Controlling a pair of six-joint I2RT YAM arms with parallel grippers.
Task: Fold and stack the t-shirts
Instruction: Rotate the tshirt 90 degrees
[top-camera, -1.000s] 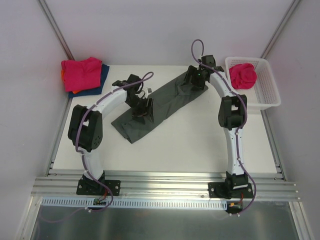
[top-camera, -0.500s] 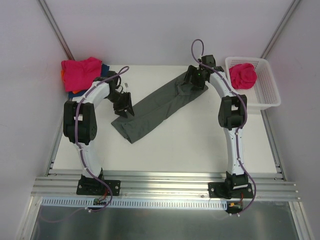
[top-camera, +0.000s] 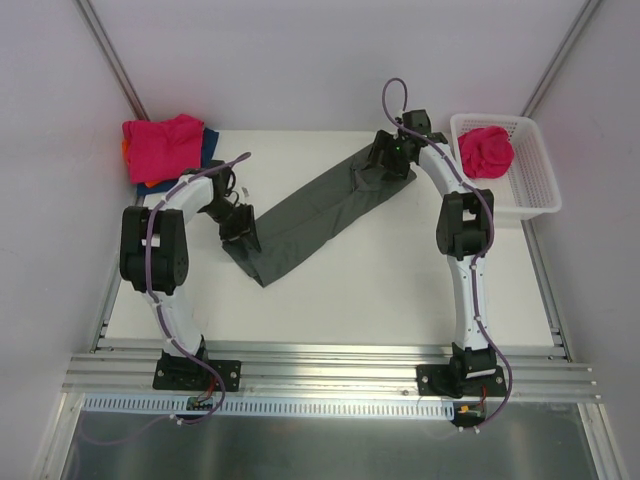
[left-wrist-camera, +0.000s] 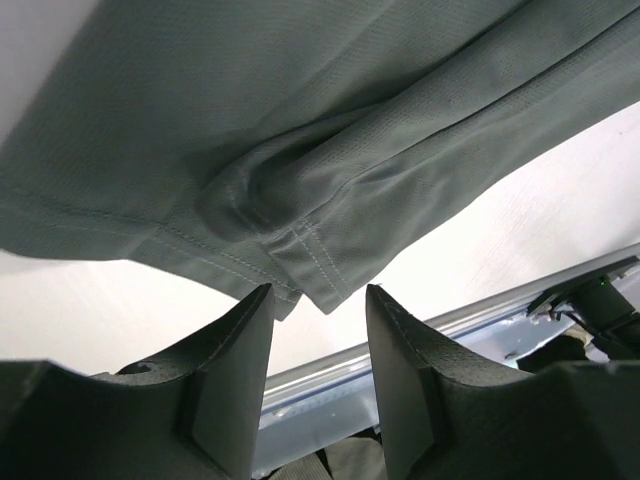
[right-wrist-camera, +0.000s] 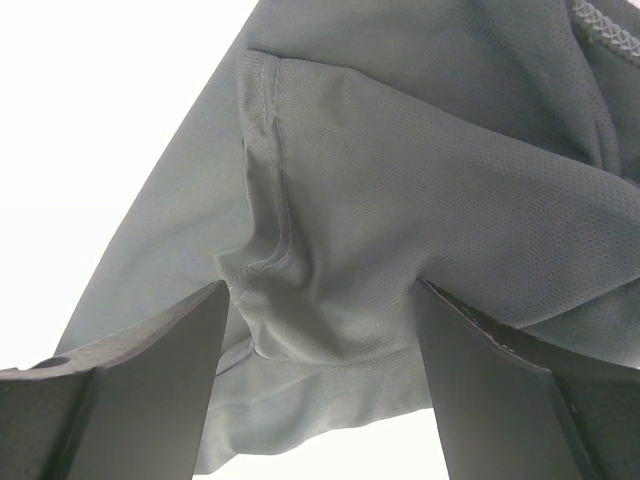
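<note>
A stack is already set in the far left corner of the table: a folded pink t-shirt is laid on top, with a blue one and a sliver of an orange one showing beneath it. The dark grey t-shirt is spread as a long narrow band running diagonally from near the left edge toward the far right corner. It is judged to be narrowed lengthwise but not yet folded end over end. A crumpled pink t-shirt is left in the basket at the far right corner. So roughly half the work is taken as done, with the grey shirt to be finished and stacked and the basket shirt not yet begun.

The left gripper is held at the band's near-left end. Its fingers are parted, and the stitched hem corner lies just at their tips, not pinched. The right gripper is set at the far end with its jaws spread wide astride a seamed fold of grey cloth — nothing is seen clamped there either.

Whether the right fingers press down on the cloth cannot be told. The neck label is not visible, and the number of shirts under the pink one cannot be counted, since only their edges show. The layers inside the grey band are hidden too.
</note>
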